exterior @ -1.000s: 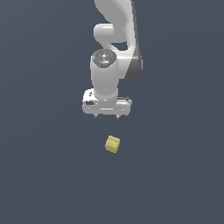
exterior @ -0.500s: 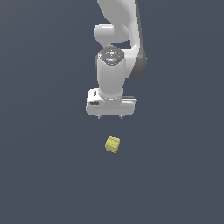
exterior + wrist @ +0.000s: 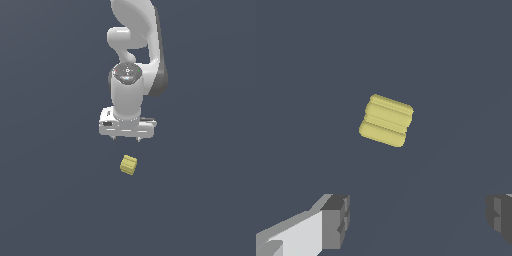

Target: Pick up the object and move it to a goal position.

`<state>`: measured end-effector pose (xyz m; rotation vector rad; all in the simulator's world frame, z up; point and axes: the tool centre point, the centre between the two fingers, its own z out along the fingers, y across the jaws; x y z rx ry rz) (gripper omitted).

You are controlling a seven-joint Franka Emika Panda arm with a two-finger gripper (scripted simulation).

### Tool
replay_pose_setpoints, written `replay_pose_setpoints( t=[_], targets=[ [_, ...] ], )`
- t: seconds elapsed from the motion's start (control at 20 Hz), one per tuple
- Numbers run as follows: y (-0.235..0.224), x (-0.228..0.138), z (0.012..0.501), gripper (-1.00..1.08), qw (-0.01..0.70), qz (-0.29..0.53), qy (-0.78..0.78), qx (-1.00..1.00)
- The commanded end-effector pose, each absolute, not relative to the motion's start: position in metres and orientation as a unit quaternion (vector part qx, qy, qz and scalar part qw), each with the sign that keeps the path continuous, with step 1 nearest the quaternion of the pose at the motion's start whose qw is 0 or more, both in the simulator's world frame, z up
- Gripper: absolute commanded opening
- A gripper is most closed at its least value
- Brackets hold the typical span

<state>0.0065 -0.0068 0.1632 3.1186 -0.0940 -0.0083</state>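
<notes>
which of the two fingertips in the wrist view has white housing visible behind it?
The fingertip with the white housing running off behind it. The other fingertip is cut by the frame edge, showing only grey pad. The cube lies untouched between and beyond them.

I count one pale-yellow ridged cube (image 3: 129, 165), seen again in the wrist view (image 3: 386, 120). One white arm (image 3: 135, 50). One tool (image 3: 126, 138) on it, with two fingers (image 3: 336, 221), both visible in the wrist view. One dark grey surface (image 3: 50, 200) under everything. Nothing else to count.
</notes>
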Motion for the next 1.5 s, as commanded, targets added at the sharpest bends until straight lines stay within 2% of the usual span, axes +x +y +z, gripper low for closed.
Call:
replay_pose_setpoints(
  t=[0.0,0.65,1.2,1.45],
  targets=[
    [-0.006,0.014,0.155,1.0,0.009,-0.002,-0.05,0.999],
    [0.003,0.057,0.099,1.0,0.001,0.0,-0.168,0.986],
    [0.004,0.062,0.087,1.0,0.0,-0.001,-0.184,0.983],
    [0.004,0.062,0.066,1.0,0.0,0.0,-0.185,0.983]
  ],
)
